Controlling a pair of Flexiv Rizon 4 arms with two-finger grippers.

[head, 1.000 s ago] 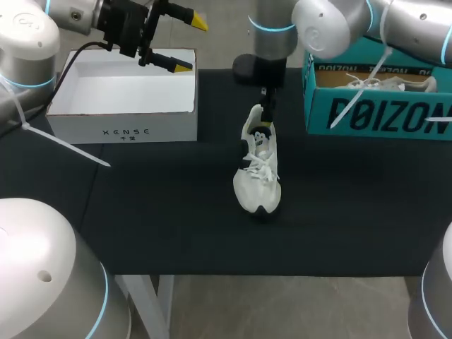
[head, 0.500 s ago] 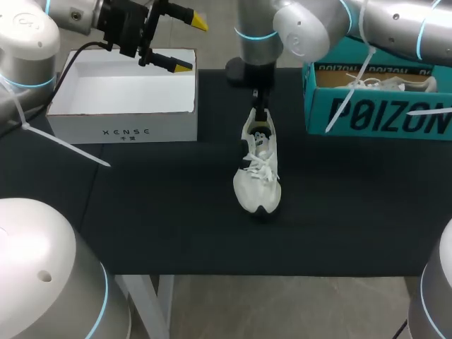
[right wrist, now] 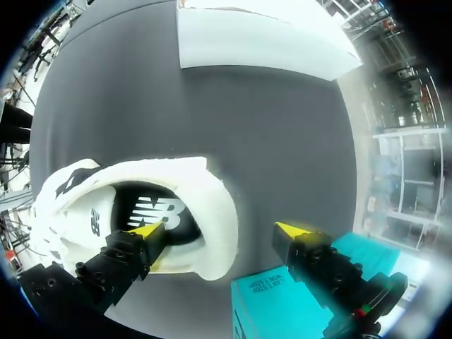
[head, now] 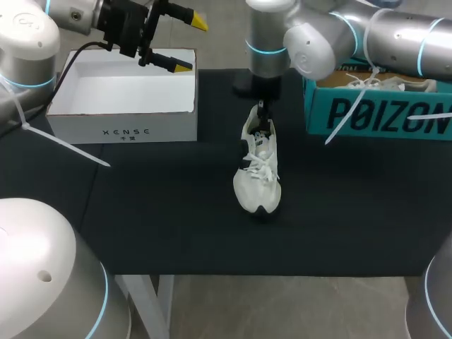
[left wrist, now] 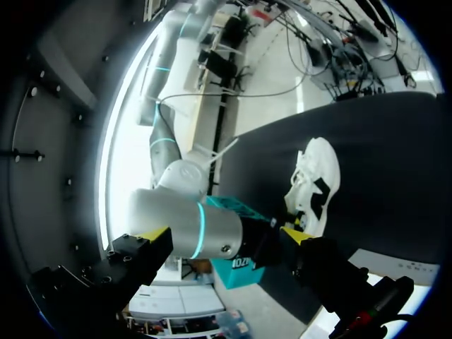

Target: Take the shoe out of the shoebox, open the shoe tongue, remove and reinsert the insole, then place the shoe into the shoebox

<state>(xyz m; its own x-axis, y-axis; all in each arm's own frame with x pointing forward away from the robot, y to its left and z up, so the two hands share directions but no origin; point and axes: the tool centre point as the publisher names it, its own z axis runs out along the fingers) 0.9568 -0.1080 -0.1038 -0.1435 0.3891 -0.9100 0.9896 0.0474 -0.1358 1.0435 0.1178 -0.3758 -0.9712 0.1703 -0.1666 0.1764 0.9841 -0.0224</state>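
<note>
1. My left gripper [head: 189, 44] hangs spread and empty above the white box [head: 123, 113], at ten o'clock from the shoe [head: 258, 173].
2. The shoe stands on the table [head: 155, 212], outside both boxes, so step one looks done. The insole [right wrist: 159, 212] lies inside, not yet pulled.
3. My right gripper [right wrist: 219, 232] is spread astride the heel, one finger inside, gripping nothing.
4. The teal box [head: 374, 113] sits at two o'clock; reboxing remains.

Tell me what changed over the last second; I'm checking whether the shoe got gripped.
Only the right arm swung its upper links slightly; the right claw stays open astride the heel of the shoe, gripping nothing. Shoe, left claw and white box stayed put.
</note>
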